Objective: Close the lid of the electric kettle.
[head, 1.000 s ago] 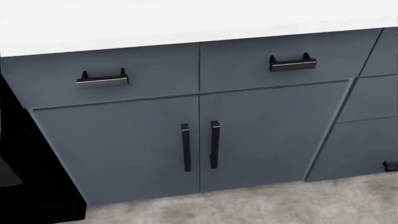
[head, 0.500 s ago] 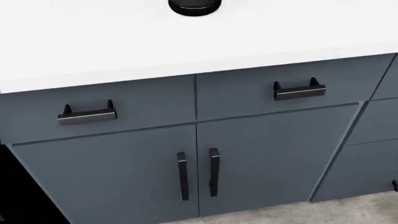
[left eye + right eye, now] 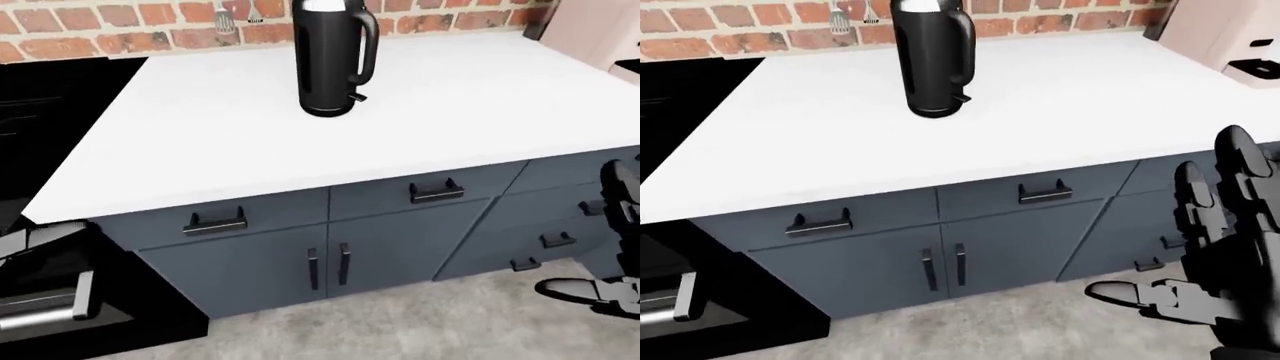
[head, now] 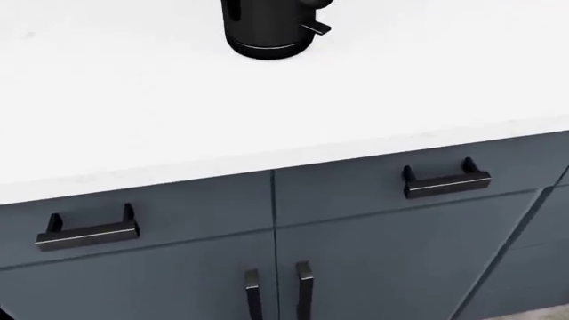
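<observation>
The black electric kettle [image 3: 330, 56] stands upright on the white countertop [image 3: 300, 142], close to the brick wall at the top of the left-eye view. The frame edge cuts off its top, so the lid is hidden. Only a pale band shows there. Its handle faces right. The head view catches just the kettle's base [image 4: 267, 33]. My right hand [image 3: 1205, 247] hangs low at the right of the right-eye view, below counter height in front of the cabinets. It is open with fingers spread and holds nothing, far from the kettle. My left hand does not show.
Blue-grey cabinets [image 4: 373, 200] with black handles run under the counter. A black stove [image 3: 60, 97] with an oven handle [image 3: 45, 304] sits to the left. Utensils [image 3: 225, 19] hang on the wall, and a beige appliance [image 3: 1225, 37] stands at the counter's top right.
The head camera has tilted upward: cabinet doors slid down the picture, and the countertop and then the kettle's base came into view.
</observation>
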`<state>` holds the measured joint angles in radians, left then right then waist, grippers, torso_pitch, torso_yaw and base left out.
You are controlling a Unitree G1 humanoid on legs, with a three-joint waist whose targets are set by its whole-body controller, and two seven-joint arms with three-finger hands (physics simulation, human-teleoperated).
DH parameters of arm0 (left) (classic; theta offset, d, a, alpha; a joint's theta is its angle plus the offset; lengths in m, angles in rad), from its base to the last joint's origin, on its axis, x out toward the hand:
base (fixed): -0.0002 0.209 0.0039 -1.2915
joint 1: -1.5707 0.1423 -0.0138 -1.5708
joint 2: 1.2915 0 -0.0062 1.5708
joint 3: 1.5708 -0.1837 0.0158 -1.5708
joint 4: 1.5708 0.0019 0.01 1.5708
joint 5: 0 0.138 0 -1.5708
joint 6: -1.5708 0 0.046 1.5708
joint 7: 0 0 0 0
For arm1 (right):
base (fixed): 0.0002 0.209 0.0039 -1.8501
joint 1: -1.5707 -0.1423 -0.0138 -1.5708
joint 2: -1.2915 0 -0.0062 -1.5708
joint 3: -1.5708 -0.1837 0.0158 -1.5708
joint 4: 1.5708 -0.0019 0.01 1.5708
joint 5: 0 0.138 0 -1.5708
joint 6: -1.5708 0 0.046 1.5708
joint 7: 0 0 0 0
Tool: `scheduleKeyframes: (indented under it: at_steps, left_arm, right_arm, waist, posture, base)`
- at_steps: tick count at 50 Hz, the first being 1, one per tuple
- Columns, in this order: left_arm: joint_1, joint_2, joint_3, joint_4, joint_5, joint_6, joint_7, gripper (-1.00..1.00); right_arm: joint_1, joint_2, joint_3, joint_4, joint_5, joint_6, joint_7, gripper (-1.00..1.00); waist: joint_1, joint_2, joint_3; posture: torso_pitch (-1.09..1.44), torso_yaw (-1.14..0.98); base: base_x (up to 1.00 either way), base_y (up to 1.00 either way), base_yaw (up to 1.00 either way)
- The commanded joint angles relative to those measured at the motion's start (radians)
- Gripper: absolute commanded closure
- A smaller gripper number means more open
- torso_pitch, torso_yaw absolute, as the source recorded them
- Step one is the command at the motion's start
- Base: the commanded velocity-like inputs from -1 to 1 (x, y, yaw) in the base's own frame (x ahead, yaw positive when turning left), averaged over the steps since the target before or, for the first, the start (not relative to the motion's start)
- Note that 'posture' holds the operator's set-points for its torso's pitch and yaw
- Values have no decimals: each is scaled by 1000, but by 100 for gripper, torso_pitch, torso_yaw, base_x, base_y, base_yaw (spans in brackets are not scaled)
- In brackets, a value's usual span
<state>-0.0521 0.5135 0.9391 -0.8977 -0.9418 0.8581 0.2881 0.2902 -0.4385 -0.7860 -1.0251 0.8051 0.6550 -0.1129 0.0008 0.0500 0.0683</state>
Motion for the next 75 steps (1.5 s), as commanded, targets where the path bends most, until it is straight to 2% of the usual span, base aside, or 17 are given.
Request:
scheduleKeyframes:
  at_steps: [1, 3, 9, 12, 13, 15, 21, 23, 25, 28, 33, 34, 35, 38, 40, 51, 75]
  left_arm:
    - [-13, 19, 7, -26, 13, -32, -7, -100]
    - [-16, 23, 18, -27, 0, -26, -4, -100]
    - [-15, 19, 9, -25, 12, -32, -9, -100]
    - [-14, 19, 9, -26, 11, -31, -9, -100]
    - [-15, 20, 11, -27, 9, -29, -7, -100]
    - [-14, 18, 7, -25, 16, -32, -10, -100]
    - [-19, 21, 11, -28, 8, -26, -6, -100]
    - [-18, 20, 8, -27, 11, -28, -7, -100]
    - [-17, 20, 8, -29, 10, -27, -6, -100]
    - [-17, 20, 10, -29, 9, -26, -7, -100]
    - [-15, 19, 10, -29, 9, -26, -6, -100]
    - [-16, 21, 13, -31, 4, -23, -4, -100]
    - [-15, 20, 10, -29, 8, -26, -6, -100]
    - [-15, 15, -1, -25, 23, -32, -12, -100]
    - [-18, 18, 5, -28, 15, -26, -9, -100]
    - [-15, 10, -2, -24, 33, -35, -21, -100]
    - [-16, 7, -1, -32, 40, -30, -30, -100]
  right_arm:
    - [-6, -20, -34, -22, -9, -31, -1, -100]
    - [-4, -27, -34, -22, -4, -34, -8, -100]
    - [-1, -33, -37, -22, 6, -36, -16, -100]
    - [2, -38, -38, -22, 11, -38, -20, -100]
    - [3, -38, -38, -22, 12, -39, -21, -100]
    - [1, -34, -39, -22, 9, -36, -16, -100]
    - [-10, -19, -36, -22, -11, -27, 0, -100]
    - [-11, -16, -36, -22, -15, -26, 4, -100]
    - [-14, -8, -37, -22, -23, -24, 12, -100]
    - [-17, -4, -40, -22, -26, -21, 18, -100]
    - [-19, 2, -37, -22, -36, -21, 24, -100]
    - [-19, 4, -37, -22, -38, -26, 27, -100]
    - [-14, 4, -34, -22, -42, -38, 30, -100]
    - [-9, 4, -27, -22, -51, -49, 32, -100]
    - [-9, 6, -25, -22, -56, -50, 34, -100]
    - [-19, 26, -25, -22, -80, -44, 58, -100]
    - [-6, 22, -25, -22, -76, -56, 54, -100]
  waist:
    - [-1, 18, -11]
    - [10, 6, -25]
    - [25, -46, -18]
    - [23, -117, -43]
    - [13, -80, -26]
    - [4, -100, -14]
    - [-14, -57, -12]
    - [-19, -30, -14]
    - [-20, 19, -33]
    - [-5, 20, -13]
    - [15, -10, -22]
    - [18, -18, -21]
    - [18, -34, 3]
    - [17, -84, -13]
    - [18, -61, -12]
    - [-7, -42, -29]
    - [-24, -22, -14]
  posture:
    - [0, 0]
    - [0, 0]
    - [0, 0]
    - [0, 0]
    - [0, 0]
    - [0, 0]
    - [0, 0]
    - [0, 0]
    - [0, 0]
    - [0, 0]
    - [0, 0]
    - [0, 0]
    - [0, 0]
    - [0, 0]
    - [0, 0]
    - [0, 0]
    - [0, 0]
  base:
    - [29, 0, 0]
    - [29, 0, 0]
    - [29, 0, 0]
    - [29, 0, 0]
    - [29, 0, 0]
    - [29, 0, 0]
    - [28, 0, 0]
    - [29, 0, 0]
    - [29, 0, 0]
    - [29, 0, 0]
    - [29, 0, 0]
    - [30, 0, 0]
    - [0, 0, 0]
    - [0, 0, 0]
    - [0, 0, 0]
    - [0, 0, 0]
    - [0, 0, 0]
